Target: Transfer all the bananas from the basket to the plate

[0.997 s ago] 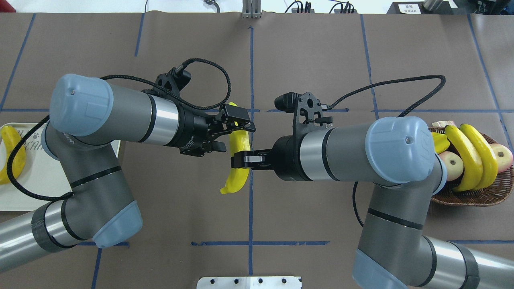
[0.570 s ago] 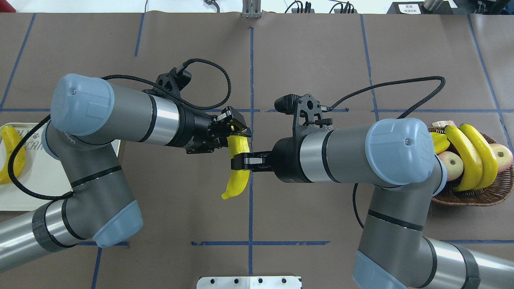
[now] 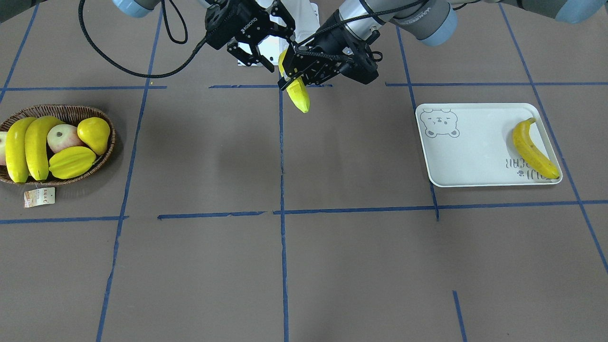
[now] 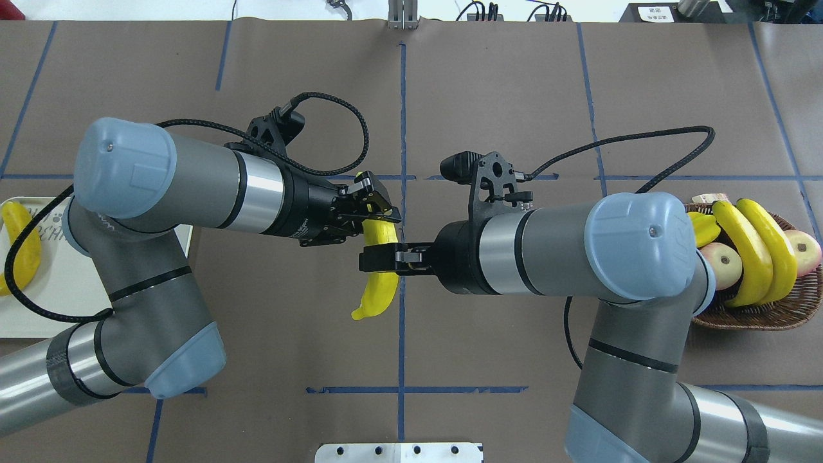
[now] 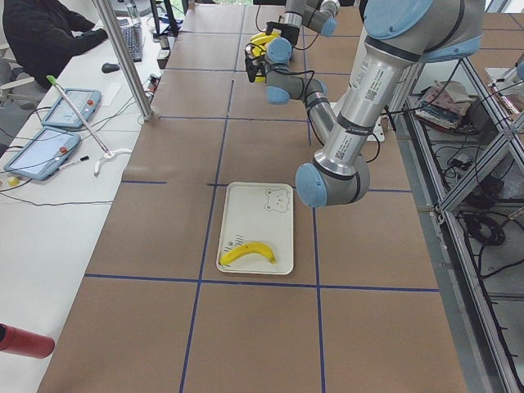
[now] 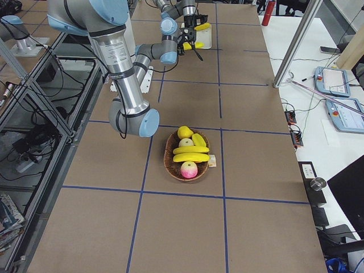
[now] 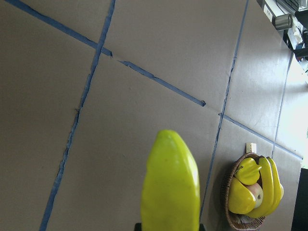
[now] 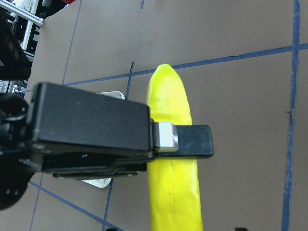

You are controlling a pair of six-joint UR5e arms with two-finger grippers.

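held banana (image 4: 379, 292): up in the air over the middle of the table, hanging tip down between the two grippers. Smooth, shiny, bright yellow, gently curved, round at the tip.
left gripper (image 4: 378, 212): pinched tight on the held banana, below the right gripper. Probably there to take the fruit, with the plate on this arm's side.
right gripper (image 4: 376, 257): one finger on each side of the held banana's middle, looking spread and loose, not squeezing. Probably letting go.
reason for two arms: basket on the right arm's side, plate on the left arm's side, well apart. Likely too far for one arm, so a pass in the middle.
table (image 3: 332, 261): brown paper with blue tape lines, bare under the held banana.
plate (image 3: 475, 152): flat on the table, pale, with a bear face printed in one corner.
plate banana (image 3: 532, 149): lying flat along the plate's outer edge, partly over the letters. More orange, dark at both tips.
basket (image 3: 66, 109): dark woven oval, holding first basket banana (image 3: 16, 152) touching second basket banana (image 3: 38, 145) along one side, plus a starfruit (image 3: 71, 161), a pear (image 3: 94, 133) and a pink round fruit (image 3: 61, 137).
paper tag (image 3: 39, 197): on the table just beside the basket.
left to do: one banana on the plate, three more to land there.
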